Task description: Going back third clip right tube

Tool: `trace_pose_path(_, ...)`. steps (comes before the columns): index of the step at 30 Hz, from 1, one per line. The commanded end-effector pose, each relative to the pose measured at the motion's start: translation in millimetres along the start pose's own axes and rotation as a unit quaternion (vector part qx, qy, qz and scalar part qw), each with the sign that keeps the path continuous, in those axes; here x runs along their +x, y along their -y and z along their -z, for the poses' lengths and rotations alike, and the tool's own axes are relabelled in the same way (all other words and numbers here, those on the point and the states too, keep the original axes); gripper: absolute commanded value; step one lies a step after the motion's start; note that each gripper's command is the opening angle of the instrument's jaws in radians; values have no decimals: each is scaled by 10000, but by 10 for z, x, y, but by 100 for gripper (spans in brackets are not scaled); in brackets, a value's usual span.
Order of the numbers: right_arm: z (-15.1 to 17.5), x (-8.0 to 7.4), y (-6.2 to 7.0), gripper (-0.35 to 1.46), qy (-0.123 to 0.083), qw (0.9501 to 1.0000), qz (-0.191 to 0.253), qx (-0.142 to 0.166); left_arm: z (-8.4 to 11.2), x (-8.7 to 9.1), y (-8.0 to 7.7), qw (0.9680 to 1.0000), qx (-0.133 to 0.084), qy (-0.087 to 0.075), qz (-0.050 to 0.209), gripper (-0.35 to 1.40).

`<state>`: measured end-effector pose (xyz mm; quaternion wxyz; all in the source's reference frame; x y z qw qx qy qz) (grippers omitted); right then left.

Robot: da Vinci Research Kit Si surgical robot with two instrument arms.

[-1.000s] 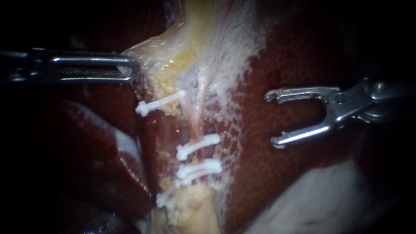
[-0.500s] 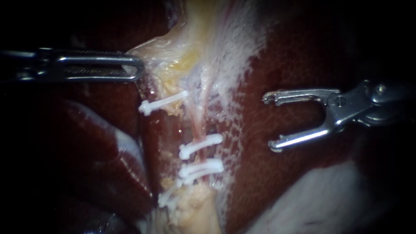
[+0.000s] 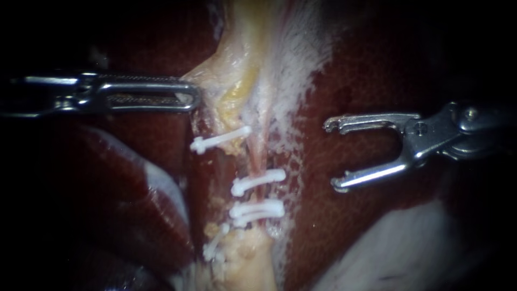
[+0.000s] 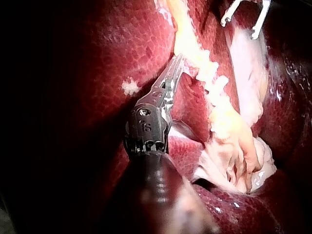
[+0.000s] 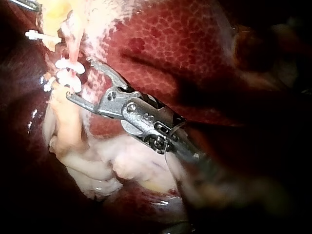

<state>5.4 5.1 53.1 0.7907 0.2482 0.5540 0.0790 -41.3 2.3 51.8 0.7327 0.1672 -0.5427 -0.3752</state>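
Bare liver [image 3: 318,215] lay unobstructed between the right instrument [image 3: 331,156], jaws apart, and the tube [image 3: 257,156] at its 9 o'clock. White clips [image 3: 258,181] crossed the tube's length, leaving short gaps. At the tube's 10 o'clock the left instrument [image 3: 193,100], clamped on pale tissue [image 3: 226,81], blocked passage.

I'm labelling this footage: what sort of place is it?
Probably a surgical practice bench: dark red mottled liver, white plastic clips across a pale pink tube, slender metal left instrument holding yellowish tissue, right instrument open-jawed.

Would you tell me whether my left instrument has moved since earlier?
Yes. Against the liver's pale patch, the left instrument has shifted toward the view's right, drawing the clips along.
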Motion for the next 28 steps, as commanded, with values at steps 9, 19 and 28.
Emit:
trace_pose_path(9, -1, 1, 0, 60, 0, 10000, -3, -7, -11, 3, 0, 10000, 23, -28, 6, -35)
trace_pose_path(19, -2, 1, 0, 60, -3, 10000, -2, 37, -12, 4, -1, 10000, 34, -45, 3, -35)
trace_pose_path(28, -2, 1, 0, 60, -3, 10000, -2, 38, -12, 4, 0, 10000, 33, -45, 3, -35)
